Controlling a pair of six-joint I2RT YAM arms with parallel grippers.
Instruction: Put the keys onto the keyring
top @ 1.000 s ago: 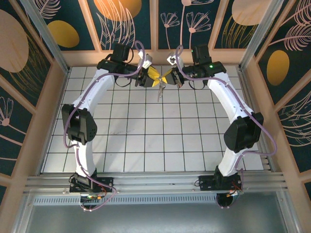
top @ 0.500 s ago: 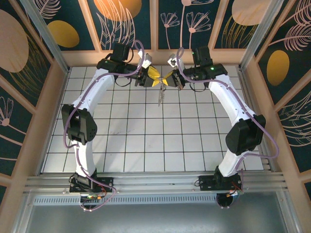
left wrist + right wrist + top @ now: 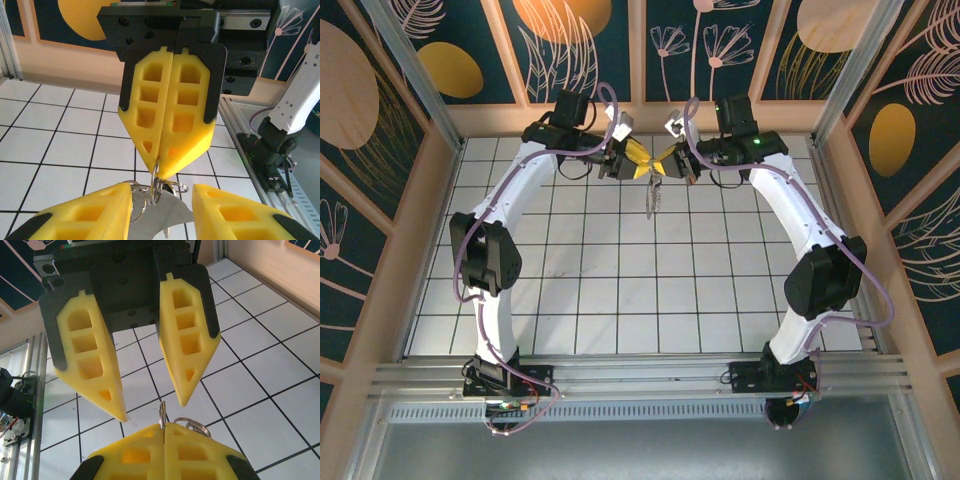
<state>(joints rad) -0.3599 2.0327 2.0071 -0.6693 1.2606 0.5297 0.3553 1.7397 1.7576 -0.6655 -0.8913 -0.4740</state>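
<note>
My right gripper (image 3: pixel 164 426) is shut on the edge of the thin silvery keyring (image 3: pixel 161 412), and a smaller ring (image 3: pixel 194 424) pokes out beside its tips. Facing it, my left gripper (image 3: pixel 154 411) stands open with the keyring's rim between its fingertips. In the left wrist view the right gripper (image 3: pixel 159 172) pinches the keyring (image 3: pixel 154 192) from above. A flat silver key (image 3: pixel 167 212) lies between the left gripper's (image 3: pixel 162 192) spread fingers, against the left one. From above, both grippers (image 3: pixel 638 165) (image 3: pixel 662 165) meet tip to tip at the back, and the keys (image 3: pixel 650 197) hang below them.
The white tiled floor (image 3: pixel 620 280) stretches out below the raised grippers. Wooden walls enclose the back and sides, with a metal rail (image 3: pixel 640 375) at the near edge. The right arm's base (image 3: pixel 275 150) stands at the right of the left wrist view.
The left gripper's fingers have drawn slightly closer together. The right wrist has shifted a little to the right and back. The keys still hang in the same spot.
</note>
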